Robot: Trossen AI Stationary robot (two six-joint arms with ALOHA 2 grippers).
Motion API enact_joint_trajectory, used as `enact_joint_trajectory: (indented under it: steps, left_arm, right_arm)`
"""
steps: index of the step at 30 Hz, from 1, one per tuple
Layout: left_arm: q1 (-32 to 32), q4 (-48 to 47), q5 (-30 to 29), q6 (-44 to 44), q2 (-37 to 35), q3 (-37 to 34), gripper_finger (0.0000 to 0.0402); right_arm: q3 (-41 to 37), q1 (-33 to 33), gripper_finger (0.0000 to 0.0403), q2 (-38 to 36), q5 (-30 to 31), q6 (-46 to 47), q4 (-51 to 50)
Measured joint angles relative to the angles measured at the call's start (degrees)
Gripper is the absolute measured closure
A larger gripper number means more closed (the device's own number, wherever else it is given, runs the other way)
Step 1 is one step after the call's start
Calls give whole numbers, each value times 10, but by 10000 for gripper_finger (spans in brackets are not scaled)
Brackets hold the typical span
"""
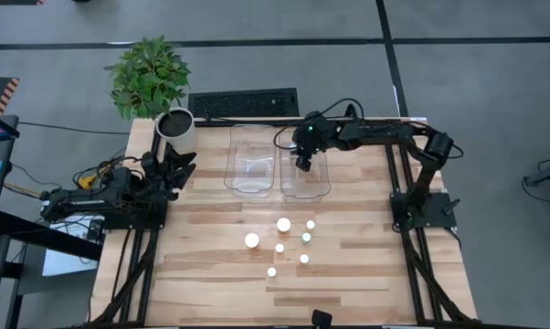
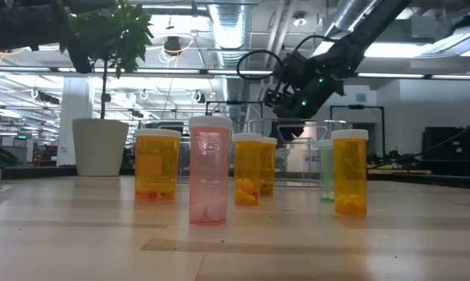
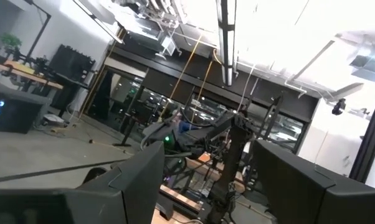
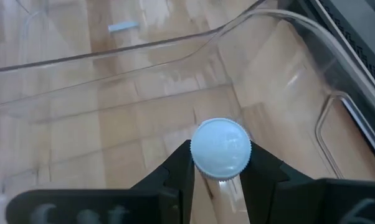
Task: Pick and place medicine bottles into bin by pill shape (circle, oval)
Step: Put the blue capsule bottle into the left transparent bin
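Note:
Several medicine bottles with white caps (image 1: 283,224) stand upright on the wooden table's near middle. In the low view they show orange (image 2: 158,165), pink (image 2: 210,181) and green (image 2: 325,170) bodies. My right gripper (image 1: 304,163) is over the right clear bin (image 1: 322,187), shut on one more bottle, whose white cap (image 4: 221,148) shows in the right wrist view. The left clear bin (image 1: 234,174) stands beside it. My left gripper (image 1: 176,169) waits open at the table's left edge, near the plant pot. My right gripper pinches the bottle just below its white cap (image 4: 221,163) between its two fingers (image 4: 181,171), one on each side. The fingers come from above, slanting down. The bottle stands upright in the hold, inside the right bin's outline; whether its bottom touches the bin floor I cannot tell.
A white plant pot (image 1: 176,131) with a green plant (image 1: 147,73) stands at the table's far left corner. A black keyboard-like panel (image 1: 243,102) lies behind the bins. Bare wood lies on the table's left and right sides.

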Motion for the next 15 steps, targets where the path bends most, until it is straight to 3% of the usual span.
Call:
enact_joint_trajectory:
  steps: [15]
  left_arm:
    - [0,-2,-3,0,0,0,162]
  right_arm:
    - [4,9,289,2,-1,8,-42]
